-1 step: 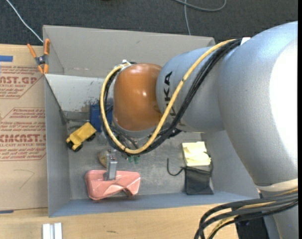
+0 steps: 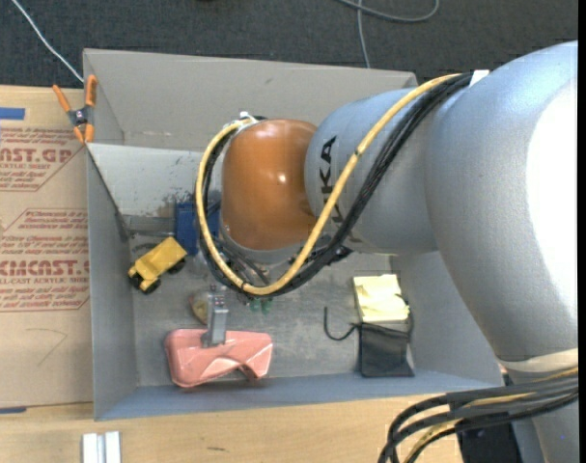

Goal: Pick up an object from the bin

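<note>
Gripper point(image 2: 216, 328): low at the pink crumpled thing point(image 2: 201, 360) by the bin's point(image 2: 106, 287) near wall, perhaps touching its top; open or closed, I cannot tell.
Progress: nothing lifted (the pink crumpled thing lies on the bin floor); grasp and lift remain.
Hidden: the arm point(image 2: 418, 181) covers the bin's middle, the gripper's upper part included.

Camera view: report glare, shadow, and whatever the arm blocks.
Camera view: soft highlights on the orange cover, hard white glare on the arm at the right, none on the bin. Camera view: the arm darkens the floor beneath the cover and hides much of the bin's middle and right. Camera view: the pink thing, yellow toy and yellow pad lie evenly lit.
</note>
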